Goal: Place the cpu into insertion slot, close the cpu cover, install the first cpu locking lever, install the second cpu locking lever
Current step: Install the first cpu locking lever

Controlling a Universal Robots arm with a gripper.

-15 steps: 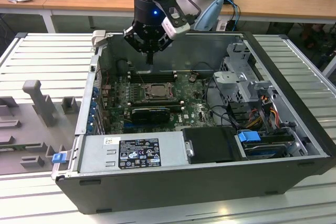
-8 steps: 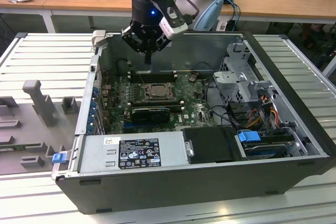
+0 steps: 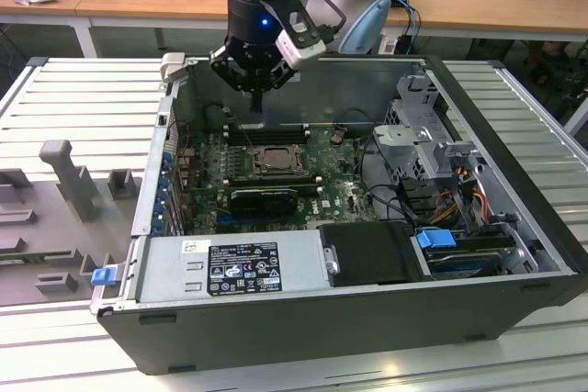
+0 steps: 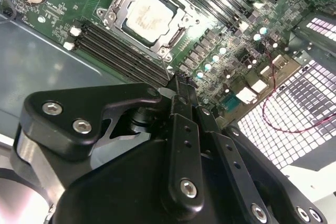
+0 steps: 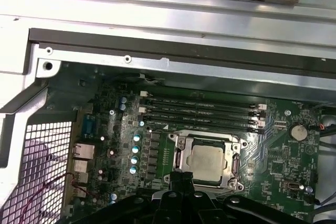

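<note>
The cpu point(image 4: 149, 14), a dull silver-beige square, lies flat in the insertion slot point(image 3: 273, 161) on the green motherboard. It shows in the first wrist view as the cpu point(image 5: 206, 161). The cpu cover point(image 4: 112, 10), a thin silver frame, lies down around the chip, and the cpu cover point(image 5: 206, 139) looks flat in the first wrist view too. My gripper point(image 3: 258, 115) hangs above the board just behind the socket, over the memory slots. Its black fingers point(image 4: 178, 85) are shut together with nothing between them. The gripper point(image 5: 181, 178) does not touch the socket.
Black memory slots point(image 5: 199, 111) run beside the socket. A grey power supply box point(image 3: 230, 268) lies along the case's near side. A drive cage point(image 3: 423, 135) with cables stands on the exterior view's right. The case walls point(image 3: 303, 80) enclose the board.
</note>
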